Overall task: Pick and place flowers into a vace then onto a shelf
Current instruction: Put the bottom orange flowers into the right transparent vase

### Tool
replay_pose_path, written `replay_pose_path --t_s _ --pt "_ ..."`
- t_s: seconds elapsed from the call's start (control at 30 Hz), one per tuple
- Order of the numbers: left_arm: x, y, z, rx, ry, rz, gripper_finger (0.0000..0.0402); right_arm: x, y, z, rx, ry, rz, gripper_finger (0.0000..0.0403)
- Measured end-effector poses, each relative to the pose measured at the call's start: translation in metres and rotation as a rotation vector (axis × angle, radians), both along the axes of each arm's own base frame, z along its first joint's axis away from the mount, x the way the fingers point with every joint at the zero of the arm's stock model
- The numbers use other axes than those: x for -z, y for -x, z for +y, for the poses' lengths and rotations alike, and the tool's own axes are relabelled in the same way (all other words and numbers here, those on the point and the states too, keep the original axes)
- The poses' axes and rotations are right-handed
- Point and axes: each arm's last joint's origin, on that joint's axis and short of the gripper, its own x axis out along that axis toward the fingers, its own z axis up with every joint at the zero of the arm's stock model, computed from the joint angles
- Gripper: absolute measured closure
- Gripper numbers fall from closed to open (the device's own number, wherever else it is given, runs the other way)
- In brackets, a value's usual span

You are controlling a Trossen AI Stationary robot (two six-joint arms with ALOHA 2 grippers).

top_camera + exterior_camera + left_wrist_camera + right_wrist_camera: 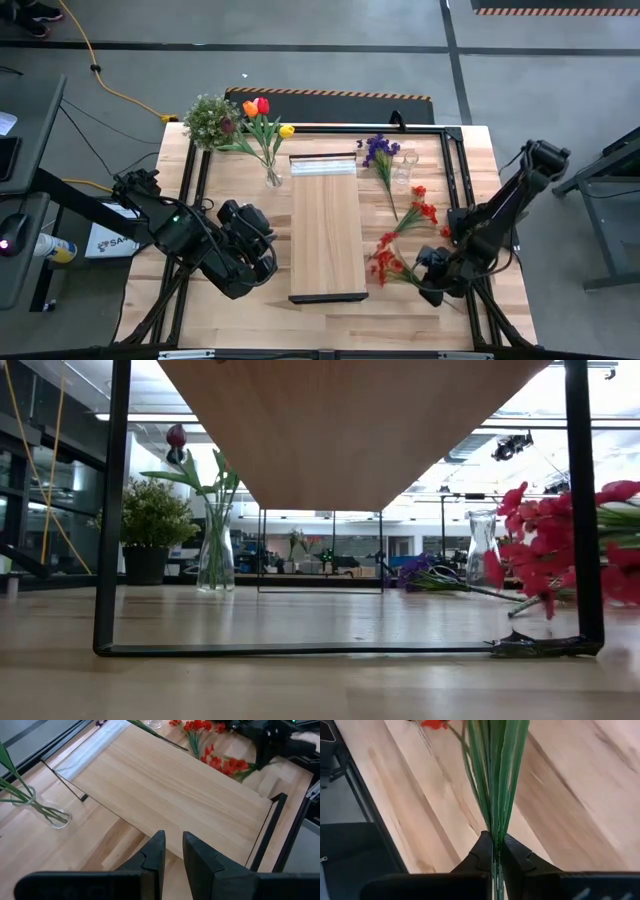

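The shelf (323, 230) lies mid-table on a dark frame. A glass vase (272, 176) left of its far end holds red, orange and yellow tulips (260, 110). An empty glass vase (404, 172) stands to the right, with a purple sprig (379, 150) and a red spray (422, 210) lying on the table beside it. My right gripper (428, 280) is near the right edge, shut on a second red spray (386, 262). My left gripper (172, 851) hovers at the shelf's near left side, open by a narrow gap and holding nothing. My right gripper pinches the red spray's bundle of green stems (496, 827) between its two fingers, near the stems' bare end. The fingers come from the table's right and lie roughly along the stems. The blossoms (432, 724) point away toward the shelf, low over the tabletop.
A bushy potted plant (210, 120) stands at the far left corner. A black metal frame (190, 180) borders the tabletop on the left, far and right sides. The shelf's thin dark legs (110, 510) stand on the table. Bare planks show in front of the shelf's near end.
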Motion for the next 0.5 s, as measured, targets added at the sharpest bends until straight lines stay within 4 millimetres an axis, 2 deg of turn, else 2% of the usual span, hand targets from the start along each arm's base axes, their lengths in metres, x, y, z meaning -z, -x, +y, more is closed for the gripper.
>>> replay_pose_path --t_s 0.13,0.27,0.5 --pt "0.000 0.000 0.000 0.002 0.003 0.002 0.0300 -0.011 0.011 -0.013 0.011 -0.003 0.038 0.0394" --pt "0.000 0.000 0.000 0.007 -0.002 0.005 0.0300 -0.023 0.017 -0.024 0.030 -0.021 -0.003 0.0394" --pt "0.000 0.000 0.000 0.007 -0.002 0.005 0.0300 -0.045 0.021 -0.045 0.126 -0.011 -0.210 0.0394"
